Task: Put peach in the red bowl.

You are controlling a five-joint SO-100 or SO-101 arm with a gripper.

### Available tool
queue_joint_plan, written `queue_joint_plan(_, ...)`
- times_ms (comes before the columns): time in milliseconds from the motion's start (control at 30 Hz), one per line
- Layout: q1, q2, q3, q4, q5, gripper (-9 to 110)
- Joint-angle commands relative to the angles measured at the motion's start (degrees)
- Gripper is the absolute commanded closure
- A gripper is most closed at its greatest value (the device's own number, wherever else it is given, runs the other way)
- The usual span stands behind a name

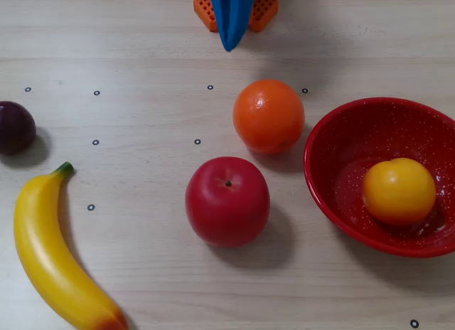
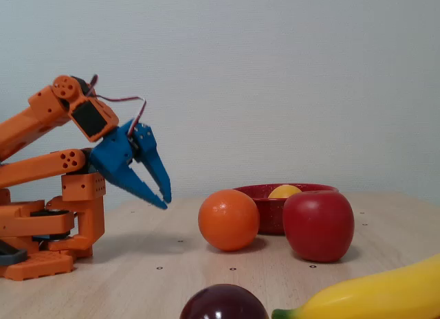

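big orange (image 1: pixel 269 116) in the middle of the light wooden table (image 1: pixel 142 52), red apple (image 1: pixel 227 200) just below it, long yellow banana (image 1: pixel 53 259) at the bottom left, dark purple plum (image 1: pixel 15 127) by the left edge, small black ring marks on the wood

Pale wood-grain table (image 1: pixel 142 52) with small black ring marks; plain off-white wall (image 2: pixel 289 71) behind, soft even light.
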Motion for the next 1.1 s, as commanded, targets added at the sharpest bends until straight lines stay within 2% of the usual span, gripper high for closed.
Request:
queue_joint_plan(0, 1.93, 1.05, -1.32, -2.20, 1.05, 102)
queue_joint_plan(267, 0.35, 1.05, 6.77, -11.16, 6.15, 102)
queue_joint_plan(433, 0.26, 1.05, 14.33, -17.14, 12.74, 102)
queue_joint_plan(700, -0.35, 1.14, 20.13, -19.16, 25.75, 102)
queue_joint_plan(1067, -4.04, 1.23, 24.87, -26.72, 30.94, 102)
